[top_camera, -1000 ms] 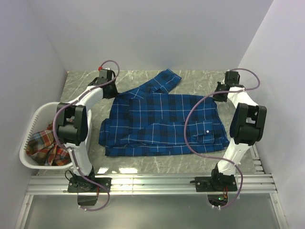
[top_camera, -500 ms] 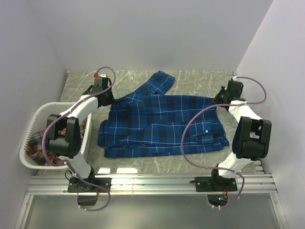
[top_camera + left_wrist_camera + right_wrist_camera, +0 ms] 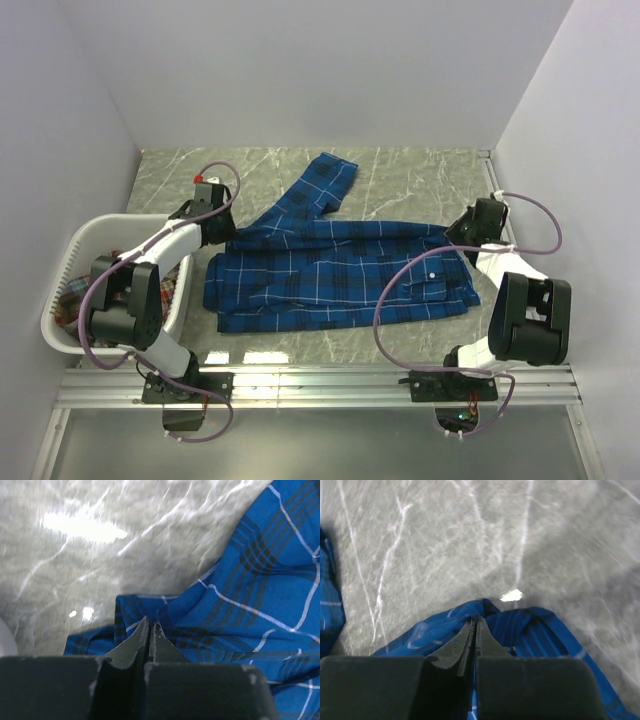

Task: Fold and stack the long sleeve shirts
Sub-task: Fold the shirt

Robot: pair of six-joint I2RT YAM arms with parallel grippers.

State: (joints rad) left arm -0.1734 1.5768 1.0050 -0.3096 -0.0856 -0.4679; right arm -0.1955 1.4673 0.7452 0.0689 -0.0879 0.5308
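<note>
Now my left claw [image 3: 149, 626] and right claw [image 3: 475, 624] pinch the blue shirt [image 3: 330, 280] at their tips; its far edge has come nearer, starting the fold.

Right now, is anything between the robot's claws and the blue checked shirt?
Nothing visible. The left claw and the right claw are each pinched shut on an edge of the royal blue plaid woven shirt.

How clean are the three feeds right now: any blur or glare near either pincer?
Left wrist: marble table streaked with blur, a bright glare patch upper left; blue shirt at the left pincer reads clearer. Right wrist: everything soft, small glare spot above the right pincer. Top external: sharp, evenly lit.
</note>
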